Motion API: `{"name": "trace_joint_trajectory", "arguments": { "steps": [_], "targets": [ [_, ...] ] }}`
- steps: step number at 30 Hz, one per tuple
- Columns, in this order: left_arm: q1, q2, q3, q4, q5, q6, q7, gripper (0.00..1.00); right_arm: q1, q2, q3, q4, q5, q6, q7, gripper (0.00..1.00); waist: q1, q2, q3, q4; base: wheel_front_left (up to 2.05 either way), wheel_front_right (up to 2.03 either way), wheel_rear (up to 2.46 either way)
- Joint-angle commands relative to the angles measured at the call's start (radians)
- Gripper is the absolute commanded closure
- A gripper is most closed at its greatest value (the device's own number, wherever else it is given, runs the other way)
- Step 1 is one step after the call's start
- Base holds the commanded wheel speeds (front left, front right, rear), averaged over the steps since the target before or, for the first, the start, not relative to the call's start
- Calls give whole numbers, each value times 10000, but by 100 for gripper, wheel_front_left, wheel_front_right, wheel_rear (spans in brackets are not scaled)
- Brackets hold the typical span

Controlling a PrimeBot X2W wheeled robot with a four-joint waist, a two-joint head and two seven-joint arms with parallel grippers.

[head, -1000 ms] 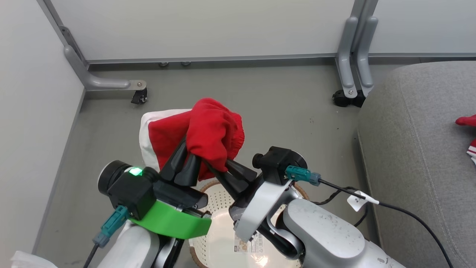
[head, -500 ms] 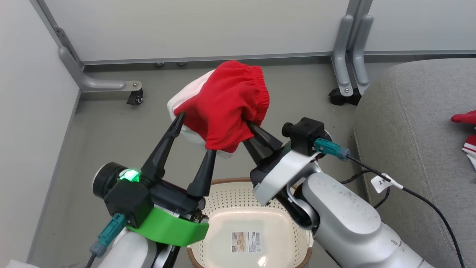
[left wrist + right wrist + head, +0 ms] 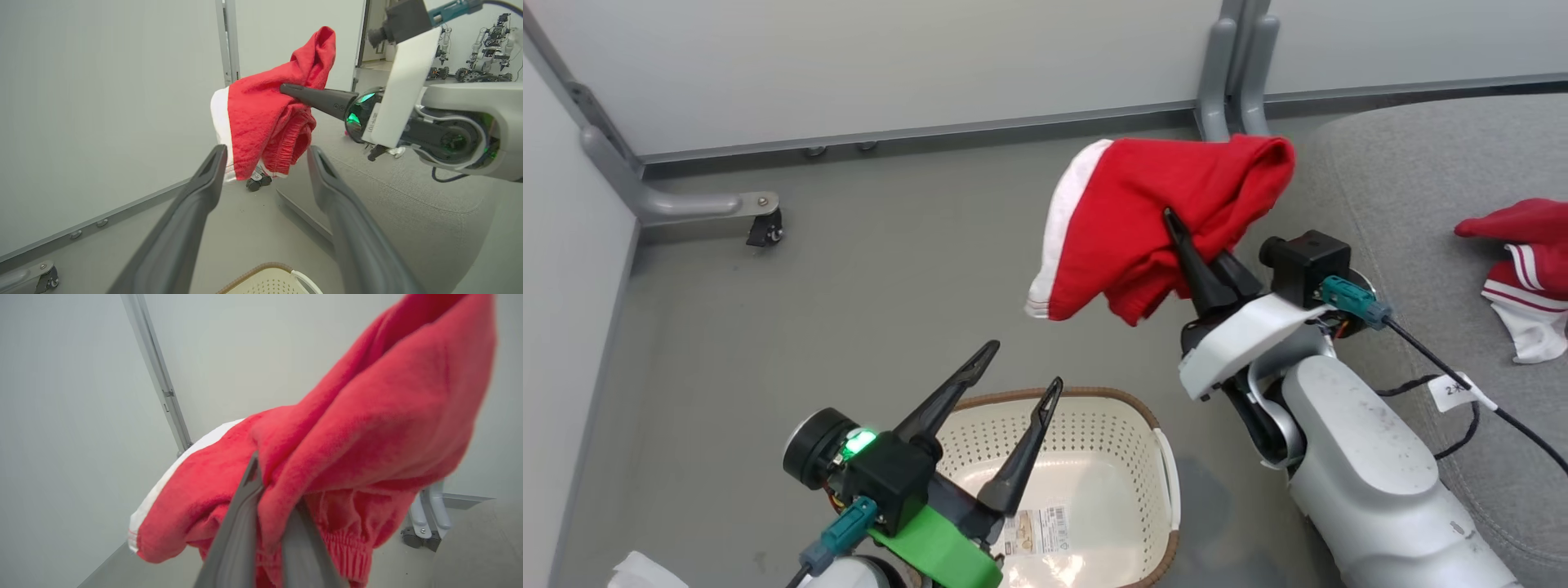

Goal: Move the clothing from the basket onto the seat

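left gripper sitting low in front, both dark fingers splayed wide and pointing up and away, green band round its wrist, right forearm angled up higher off to the right, right gripper pinched tight on a red garment

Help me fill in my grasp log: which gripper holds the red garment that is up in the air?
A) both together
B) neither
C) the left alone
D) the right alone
D: the right gripper is shut on the red garment, while the left gripper stands open and empty above the basket.
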Motion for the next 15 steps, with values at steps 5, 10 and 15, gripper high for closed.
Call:
{"name": "trace_joint_trajectory", "arguments": {
  "steps": [5, 10, 15],
  "targets": [
    [205, 182, -336, 275, 145, -147, 302, 0, 521, -249, -644, -284, -398, -1, 284, 100, 0, -1, 115, -956, 0, 0, 0],
    [126, 258, -545, 438, 268, -203, 397, 0, 989, -412, -1232, -566, -638, 0, 472, 100, 0, -1, 240, -1739, 0, 0, 0],
    [42, 304, -645, 486, 315, -189, 457, 0, 1327, -435, -1698, -871, -770, -1, 648, 100, 0, -1, 476, -2648, 0, 0, 0]
  ]
}}
